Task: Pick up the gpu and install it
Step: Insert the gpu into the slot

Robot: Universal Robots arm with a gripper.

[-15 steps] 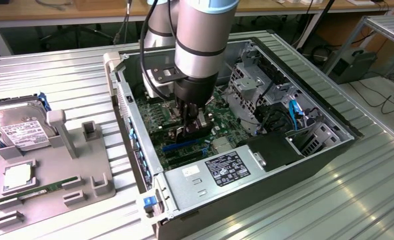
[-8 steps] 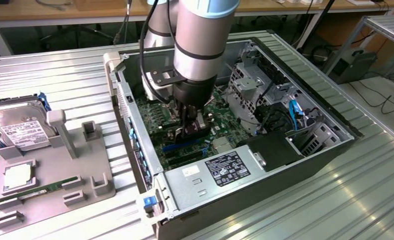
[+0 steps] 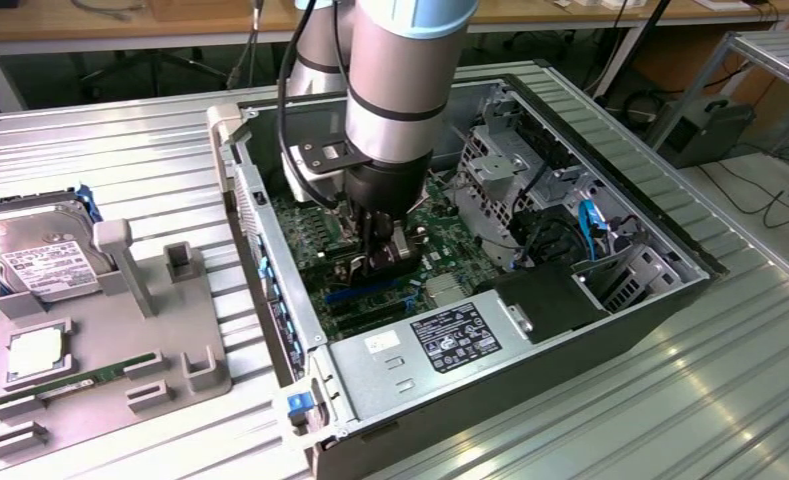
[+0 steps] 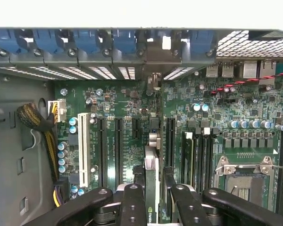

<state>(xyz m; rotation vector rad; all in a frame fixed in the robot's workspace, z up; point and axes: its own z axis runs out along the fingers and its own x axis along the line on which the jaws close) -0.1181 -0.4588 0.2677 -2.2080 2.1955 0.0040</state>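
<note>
Gripper (image 4: 151, 200) holds the gpu (image 4: 151, 188) inside the open computer case (image 3: 661, 300)

Its fingers (image 4: 132, 205) clamp the card edge-on, upright above the motherboard (image 4: 217, 113) within the case, near the long black slots; the hard drive (image 3: 34, 255) sits on a grey holder well apart from the case

Hand (image 3: 378, 250) with gpu (image 4: 151, 188) inside computer case (image 3: 634, 300), over motherboard (image 4: 217, 108).

A grey robot arm (image 3: 387, 80) is lowered into an open black computer case (image 3: 501, 260), its dark gripper (image 3: 381, 255) just above the green motherboard (image 3: 408, 270). On the exterior view's left, a silver hard drive (image 3: 34, 255) is held in a grey tray (image 3: 101, 340)
</note>
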